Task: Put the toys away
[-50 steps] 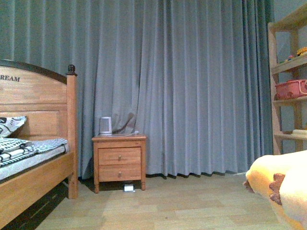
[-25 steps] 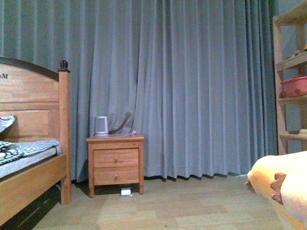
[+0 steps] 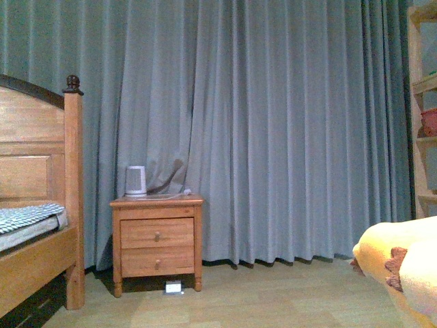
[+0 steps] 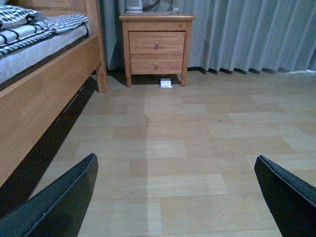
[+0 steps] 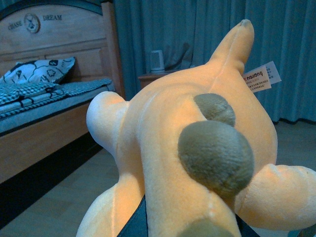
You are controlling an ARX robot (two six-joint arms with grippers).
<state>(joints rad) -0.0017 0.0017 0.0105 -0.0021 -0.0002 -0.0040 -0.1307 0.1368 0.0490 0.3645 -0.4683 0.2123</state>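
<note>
1. Step in hand (judged): transport. The plush toy [image 5: 187, 148] fills the right wrist view and juts into the lower right corner of the front view [image 3: 403, 273], clear of the floor [image 4: 187, 148]. The right end effector [image 5: 140, 226] shows only as dark edges beneath the toy and appears closed on it.
2. The toy is soft orange-yellow plush with rounded stubby limbs, two brown nubs, jagged brown trim and a white paper tag [image 5: 261, 78].
3. The left end effector [image 4: 173, 212] is spread wide and empty, low over bare floor.
4. Middle distance: a wooden bed [image 4: 39, 74] on the left; just beside it, a two-drawer nightstand [image 3: 157, 239] carrying a white upright device.
5. Far: a grey-blue curtain [image 3: 273, 123] spans the wall; a wooden shelf unit [image 3: 423, 102] is cut off at the right edge.
6. Next move (judged): no bin is visible, so a storage place must be found, possibly that shelf, while the grip stays firm on the yielding plush.
</note>
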